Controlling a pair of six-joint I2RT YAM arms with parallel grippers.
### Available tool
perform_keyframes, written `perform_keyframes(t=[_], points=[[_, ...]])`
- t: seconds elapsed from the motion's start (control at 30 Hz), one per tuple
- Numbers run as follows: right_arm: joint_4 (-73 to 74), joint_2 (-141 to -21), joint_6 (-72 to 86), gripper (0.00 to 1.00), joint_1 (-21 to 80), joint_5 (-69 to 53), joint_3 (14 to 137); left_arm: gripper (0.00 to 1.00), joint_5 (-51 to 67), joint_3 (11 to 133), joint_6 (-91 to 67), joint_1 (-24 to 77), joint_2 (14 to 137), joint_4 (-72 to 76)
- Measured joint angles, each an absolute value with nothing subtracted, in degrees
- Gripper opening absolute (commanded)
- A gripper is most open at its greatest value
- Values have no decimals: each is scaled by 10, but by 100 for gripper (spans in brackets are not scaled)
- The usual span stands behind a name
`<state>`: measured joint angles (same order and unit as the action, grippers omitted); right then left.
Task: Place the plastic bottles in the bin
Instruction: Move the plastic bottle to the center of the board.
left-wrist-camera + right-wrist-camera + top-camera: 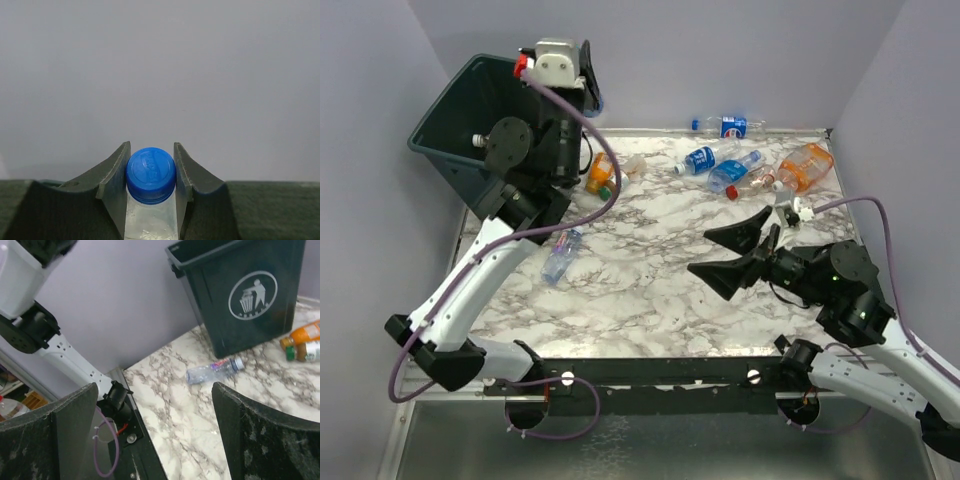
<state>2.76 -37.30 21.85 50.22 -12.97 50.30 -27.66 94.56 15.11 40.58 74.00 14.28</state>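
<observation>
The left gripper (151,149) is clamped on the neck of a blue-capped bottle (150,175), held up over the bin's (455,125) rim. The right gripper (733,251) hangs with its jaws spread wide, well to the bin's right. A clear bottle (560,255) lies just in front of the bin, two orange bottles (601,172) sit against its right side, and a cluster of bottles (740,165) lies farther right. The bin's inside is too dark to tell what it holds.

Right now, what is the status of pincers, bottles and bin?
Left pincer shut on blue-capped bottle, near bin. Right pincer open, empty. More bottles lie on table.
</observation>
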Motion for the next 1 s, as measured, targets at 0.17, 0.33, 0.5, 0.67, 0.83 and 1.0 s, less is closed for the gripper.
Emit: perform_keyframes(t=[0.17,0.33,0.5,0.67,0.83,1.0], points=[[37,-365,241,99,502,-100,447,0,-312,1004,277,359,824,197],[74,-372,288,99,502,-51,409,0,-358,991,340,297,866,261],[78,-372,324,100,502,-26,377,0,-404,922,355,243,866,315],[94,-377,370,100,502,27,369,0,-430,884,331,214,867,324],[108,-382,388,100,502,67,369,53,-432,891,269,194,873,267],[109,-383,386,100,502,67,369,96,-428,915,189,169,879,176]])
